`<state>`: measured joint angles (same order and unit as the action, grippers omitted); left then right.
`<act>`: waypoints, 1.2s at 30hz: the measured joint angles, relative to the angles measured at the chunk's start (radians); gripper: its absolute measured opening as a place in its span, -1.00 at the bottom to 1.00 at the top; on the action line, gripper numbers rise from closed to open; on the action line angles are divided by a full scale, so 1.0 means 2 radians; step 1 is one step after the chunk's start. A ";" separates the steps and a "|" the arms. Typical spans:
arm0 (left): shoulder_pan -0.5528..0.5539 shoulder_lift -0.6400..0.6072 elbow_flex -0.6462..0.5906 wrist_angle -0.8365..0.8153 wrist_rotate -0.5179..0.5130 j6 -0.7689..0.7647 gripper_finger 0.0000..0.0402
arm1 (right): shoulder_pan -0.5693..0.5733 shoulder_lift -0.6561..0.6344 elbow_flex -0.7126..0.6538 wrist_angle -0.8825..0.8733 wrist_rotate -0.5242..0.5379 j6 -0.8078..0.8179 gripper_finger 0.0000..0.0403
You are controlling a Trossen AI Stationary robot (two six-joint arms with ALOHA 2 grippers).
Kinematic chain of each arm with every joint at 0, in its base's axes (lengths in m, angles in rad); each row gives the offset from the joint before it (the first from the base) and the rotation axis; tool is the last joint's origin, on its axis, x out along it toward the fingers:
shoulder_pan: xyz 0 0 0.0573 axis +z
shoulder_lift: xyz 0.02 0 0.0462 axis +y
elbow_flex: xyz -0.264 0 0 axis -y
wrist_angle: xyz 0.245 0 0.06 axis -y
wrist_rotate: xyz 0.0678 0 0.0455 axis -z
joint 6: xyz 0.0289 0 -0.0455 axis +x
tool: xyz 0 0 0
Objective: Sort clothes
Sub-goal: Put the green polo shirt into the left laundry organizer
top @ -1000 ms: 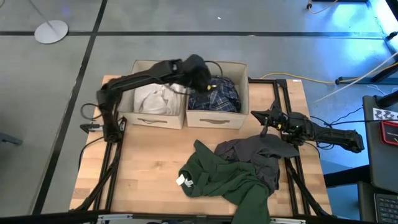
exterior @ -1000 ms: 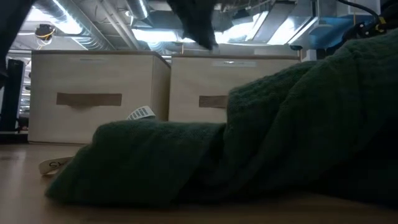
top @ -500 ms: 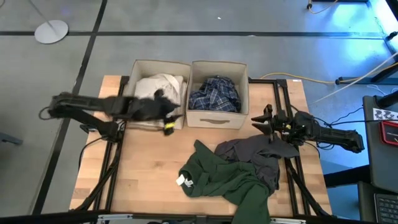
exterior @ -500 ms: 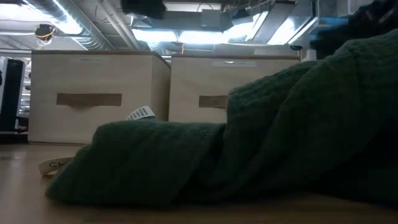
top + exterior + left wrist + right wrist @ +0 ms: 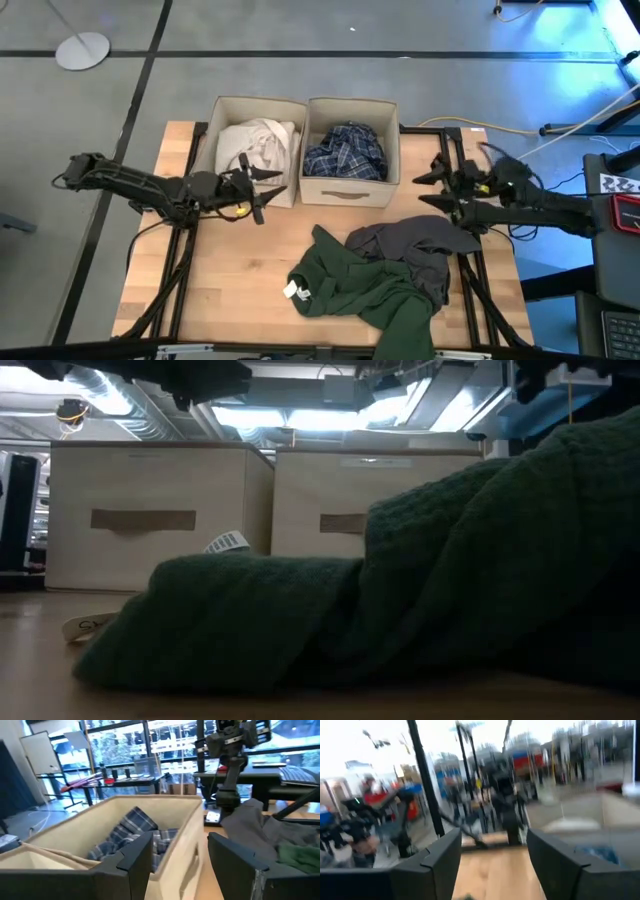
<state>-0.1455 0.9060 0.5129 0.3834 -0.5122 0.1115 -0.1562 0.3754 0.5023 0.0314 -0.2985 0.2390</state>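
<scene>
Both hands gape empty; white garment (image 5: 252, 145) in left box (image 5: 232, 190); plaid garment (image 5: 346, 152) in right box (image 5: 348, 189).

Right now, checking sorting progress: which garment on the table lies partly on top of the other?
The dark green garment with the white label; its upper edge overlaps the dark grey garment, which lies farther back.

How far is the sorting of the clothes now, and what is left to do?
About half is done. The white garment lies in the left box and the plaid garment in the right box. Both the left gripper and the right gripper are open and empty. The green garment and grey garment remain on the table.
</scene>
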 joint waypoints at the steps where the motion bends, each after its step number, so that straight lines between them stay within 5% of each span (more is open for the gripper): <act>1: 0.002 0.000 0.000 -0.001 0.000 0.000 -0.10 | 0.000 0.022 0.015 -0.010 0.000 0.000 0.11; 11: -0.003 -0.005 0.000 -0.044 0.001 0.000 -0.10 | 0.080 0.225 0.171 -0.091 0.022 -0.009 0.05; 20: -0.013 -0.005 0.000 -0.053 0.002 -0.003 -0.10 | 0.229 0.352 0.308 -0.228 0.203 -0.004 0.05; 26: -0.013 -0.005 0.000 -0.056 0.002 -0.012 -0.10 | 0.297 0.437 0.319 -0.234 0.269 0.035 0.05; 36: -0.013 -0.005 0.000 -0.079 0.002 -0.020 -0.10 | 0.378 0.587 0.317 -0.240 0.232 0.122 0.05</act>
<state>-0.1715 0.8958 0.5133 0.2252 -0.5091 0.0715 0.5995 1.5498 1.1370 -0.4480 0.1661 0.4837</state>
